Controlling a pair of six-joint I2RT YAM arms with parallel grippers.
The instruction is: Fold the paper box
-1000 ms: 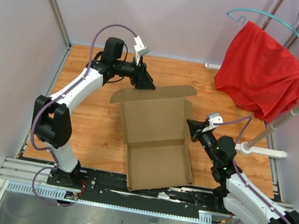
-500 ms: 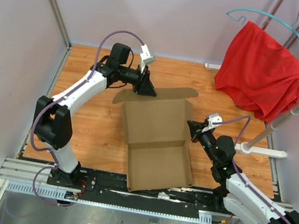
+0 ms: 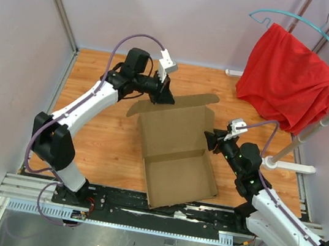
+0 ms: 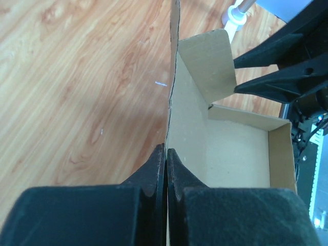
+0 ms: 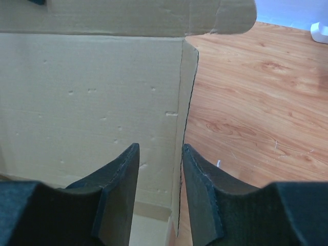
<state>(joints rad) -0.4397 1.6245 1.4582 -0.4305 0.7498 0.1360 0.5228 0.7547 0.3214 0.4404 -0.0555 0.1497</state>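
One paper box (image 3: 177, 140) flap sits pinched in the left gripper (image 4: 166, 148); the right gripper (image 5: 160, 148) straddles a side wall, jaws spread. Next, likely: clamp, fold inward.

The left arm (image 3: 86, 105) rises from its near-left base, bends at the elbow and reaches far and to the right. The left gripper (image 3: 164, 96) points right, its jaws pressed together (only a thin edge of the box (image 3: 177, 143) shows between them in the wrist view). The right arm (image 3: 265, 197) stretches from the near right towards the far left. The right gripper (image 3: 209, 139) points left, jaws parted, straddling a box wall.
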